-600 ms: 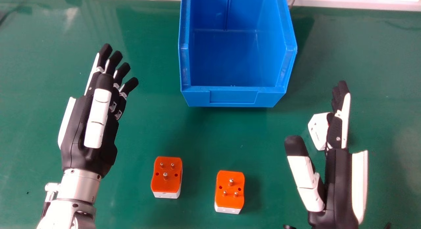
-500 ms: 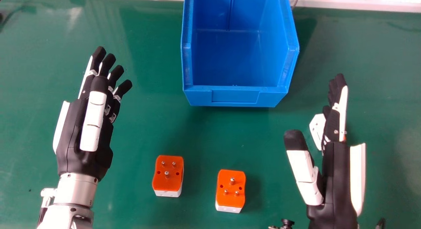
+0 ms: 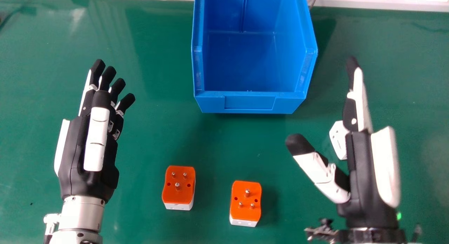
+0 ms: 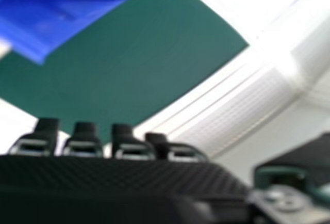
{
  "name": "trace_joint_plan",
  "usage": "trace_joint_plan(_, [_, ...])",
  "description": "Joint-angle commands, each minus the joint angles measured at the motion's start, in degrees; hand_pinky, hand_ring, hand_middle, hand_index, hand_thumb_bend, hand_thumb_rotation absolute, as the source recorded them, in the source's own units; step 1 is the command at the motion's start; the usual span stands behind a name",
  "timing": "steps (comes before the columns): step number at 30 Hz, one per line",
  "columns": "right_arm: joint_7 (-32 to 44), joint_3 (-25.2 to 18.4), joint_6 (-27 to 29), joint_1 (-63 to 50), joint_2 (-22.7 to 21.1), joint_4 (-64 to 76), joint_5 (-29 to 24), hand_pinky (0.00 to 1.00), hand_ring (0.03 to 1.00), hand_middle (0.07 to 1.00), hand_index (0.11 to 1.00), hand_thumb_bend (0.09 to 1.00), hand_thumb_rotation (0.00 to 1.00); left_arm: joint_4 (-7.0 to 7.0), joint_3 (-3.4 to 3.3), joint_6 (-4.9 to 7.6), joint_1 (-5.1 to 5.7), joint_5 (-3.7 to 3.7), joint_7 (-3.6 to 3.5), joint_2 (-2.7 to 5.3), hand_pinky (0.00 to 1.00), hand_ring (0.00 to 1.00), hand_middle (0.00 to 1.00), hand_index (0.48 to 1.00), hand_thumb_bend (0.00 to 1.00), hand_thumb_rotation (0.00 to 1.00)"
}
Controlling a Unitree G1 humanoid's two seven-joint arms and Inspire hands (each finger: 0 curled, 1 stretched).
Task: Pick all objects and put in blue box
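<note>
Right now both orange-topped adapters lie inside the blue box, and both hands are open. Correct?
Not quite: the head view shows both orange-topped adapters on the green table, between the robot and the blue box. The left hand and right hand are indeed open.

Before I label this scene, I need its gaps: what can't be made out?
Head view: part of the white block, hidden behind the right hand.
Head view: far rim of the blue box, cut off by the top edge.
Right hand view: the box's inside, blurred.
</note>
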State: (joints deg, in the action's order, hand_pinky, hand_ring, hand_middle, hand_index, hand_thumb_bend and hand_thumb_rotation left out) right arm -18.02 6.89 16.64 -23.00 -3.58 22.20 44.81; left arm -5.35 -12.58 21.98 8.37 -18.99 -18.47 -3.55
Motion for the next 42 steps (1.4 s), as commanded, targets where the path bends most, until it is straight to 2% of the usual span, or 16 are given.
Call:
trace_joint_plan(1, [22.0,-5.97,-12.96,2.82,-4.01,17.14,12.05,0.97,0.999,1.0,1.0,0.59,1.0,1.53,-0.14,1.88,0.36,1.25,1.16,0.38,0.92,0.96,0.98,0.972,0.75,0.79])
trace_joint_plan(6, [68.02,-14.57,-28.04,20.08,-15.75,29.14,23.32,0.97,0.999,1.0,1.0,0.59,1.0,0.86,-1.08,2.7,0.54,1.0,0.8,-0.3,0.92,0.96,0.98,0.972,0.75,0.79])
trace_joint_plan(9, [76.57,-15.38,-31.52,26.18,-18.61,27.26,25.46,0.97,0.999,1.0,1.0,0.59,1.0,0.46,-1.39,3.34,0.49,1.17,0.18,-1.12,0.92,0.96,0.98,0.972,0.75,0.79])
trace_joint_plan(11, [80.28,-14.82,-33.59,28.31,-18.89,24.04,27.25,0.97,0.999,1.0,1.0,0.645,0.93,0.02,-1.62,3.29,0.27,1.12,-0.09,-1.58,0.92,0.96,0.98,0.969,0.74,0.8])
trace_joint_plan(15, [88.95,-15.28,-38.83,32.45,-20.44,19.34,28.97,0.97,0.999,1.0,1.0,0.645,0.93,-0.54,-2.17,2.78,-0.35,0.04,-0.43,-1.5,0.92,0.96,0.98,0.969,0.74,0.8])
trace_joint_plan(18, [92.12,-15.29,-40.33,33.95,-21.21,18.95,30.61,0.97,0.999,1.0,1.0,0.645,0.93,-0.83,-2.34,2.87,-0.67,-0.4,-0.74,-1.53,0.92,0.96,0.98,0.969,0.74,0.8])
trace_joint_plan(19, [92.79,-15.18,-40.56,34.2,-21.28,19.07,31.0,0.94,0.983,0.99,0.989,0.713,0.82,-0.8,-2.38,2.68,-0.65,-0.57,-0.91,-1.71,0.92,0.96,0.98,0.971,0.74,0.8])
trace_joint_plan(22, [93.83,-15.12,-41.12,34.54,-21.06,19.6,31.32,0.94,0.983,0.99,0.989,0.713,0.82,-1.05,-2.63,2.51,-0.79,-0.98,-1.07,-1.84,0.92,0.96,0.98,0.971,0.74,0.8])
trace_joint_plan(23, [94.12,-15.04,-41.22,34.62,-21.1,19.71,31.33,0.94,0.983,0.99,0.989,0.713,0.82,-1.3,-2.71,2.63,-0.92,-1.01,-1.18,-1.91,0.92,0.96,0.98,0.971,0.74,0.8])
trace_joint_plan(24, [94.42,-14.98,-41.33,34.72,-21.12,19.76,31.32,0.92,0.977,0.992,0.985,0.771,0.7,-1.51,-2.77,2.73,-1.01,-0.83,-1.14,-1.96,0.92,0.96,0.98,0.973,0.74,0.8])
trace_joint_plan(26, [95.03,-14.75,-41.49,34.97,-21.13,19.7,31.38,0.92,0.977,0.992,0.985,0.771,0.7,-1.8,-2.83,3.01,-1.16,-0.32,-0.89,-1.99,0.92,0.96,0.98,0.973,0.74,0.8])
trace_joint_plan(30, [95.69,-14.1,-41.71,35.39,-20.72,19.18,31.85,0.92,0.977,0.992,0.985,0.771,0.7,-1.89,-2.84,2.93,-1.26,-0.51,-0.98,-1.94,0.92,0.96,0.98,0.973,0.74,0.8])
trace_joint_plan(31, [95.88,-13.7,-41.75,35.49,-20.47,18.97,32.36,0.89,0.973,0.994,0.984,0.817,0.61,-1.9,-2.85,2.95,-1.27,-0.48,-0.96,-1.95,0.92,0.97,0.99,0.977,0.74,0.8])
trace_joint_plan(35, [96.1,-12.51,-41.9,35.78,-19.74,17.79,32.89,0.89,0.973,0.994,0.984,0.817,0.61,-1.71,-2.92,2.73,-1.15,-1.07,-1.38,-1.96,0.92,0.97,0.99,0.977,0.74,0.8])
trace_joint_plan(37, [95.63,-12.08,-41.8,35.78,-19.69,17.05,32.57,0.89,0.973,0.994,0.984,0.817,0.61,-1.53,-2.94,2.64,-1.05,-0.9,-1.25,-2.01,0.92,0.97,0.99,0.977,0.74,0.8])
trace_joint_plan(42, [94.62,-11.38,-42.2,36.21,-19.44,14.44,30.43,0.82,0.964,0.996,0.983,0.884,0.47,-1.45,-2.9,2.74,-1.0,-0.84,-1.22,-1.97,0.92,0.97,0.99,0.983,0.73,0.8])
